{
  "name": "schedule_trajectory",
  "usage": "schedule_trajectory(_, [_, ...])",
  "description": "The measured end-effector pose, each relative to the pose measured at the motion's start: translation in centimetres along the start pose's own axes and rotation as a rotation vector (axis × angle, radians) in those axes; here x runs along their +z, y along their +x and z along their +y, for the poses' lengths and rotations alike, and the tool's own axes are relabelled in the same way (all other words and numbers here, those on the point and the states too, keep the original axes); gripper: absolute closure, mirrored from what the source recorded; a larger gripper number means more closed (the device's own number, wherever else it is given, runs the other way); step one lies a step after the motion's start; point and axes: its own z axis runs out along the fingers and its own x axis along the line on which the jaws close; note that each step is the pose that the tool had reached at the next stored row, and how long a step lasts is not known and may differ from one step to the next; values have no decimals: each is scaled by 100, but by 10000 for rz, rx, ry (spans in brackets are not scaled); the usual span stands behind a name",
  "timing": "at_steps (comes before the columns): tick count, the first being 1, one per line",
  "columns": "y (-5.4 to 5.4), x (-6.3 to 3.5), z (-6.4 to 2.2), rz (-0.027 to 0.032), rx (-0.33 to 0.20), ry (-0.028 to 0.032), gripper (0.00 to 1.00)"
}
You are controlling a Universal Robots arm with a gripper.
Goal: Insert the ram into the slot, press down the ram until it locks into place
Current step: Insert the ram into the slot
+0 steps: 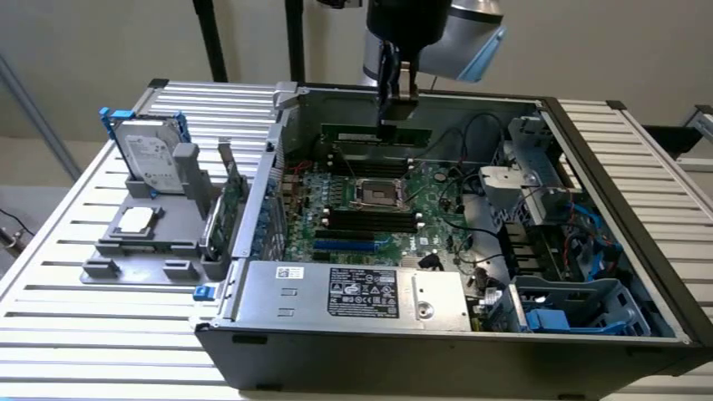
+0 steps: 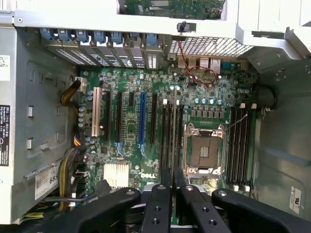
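Hard drive stands well off to the exterior view's left of the gripper, outside the open case. Gripper fingers are closed narrow on the ram, held on edge directly under them. The slot lies just below the ram, contact not discernible. The CPU socket sits just beside the slot.

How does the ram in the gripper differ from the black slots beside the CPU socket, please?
The ram is a green circuit board; the black slots are dark plastic with pale end clips. The ram stands on edge, clamped in the gripper; the black slots lie fixed on the motherboard. Both are long, narrow and run parallel.
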Motion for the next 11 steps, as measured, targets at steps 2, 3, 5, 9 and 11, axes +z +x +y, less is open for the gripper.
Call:
schedule_trajectory(2, [-17,36,-20,0,-1,0,87])
schedule_trajectory(3, [-25,54,-31,0,-3,0,87])
schedule_trajectory(5, [-38,91,-50,-1,-7,1,87])
schedule_trajectory(9, [-47,163,-66,0,-5,0,87])
schedule_trajectory(11, [-48,199,-71,0,-6,1,87])
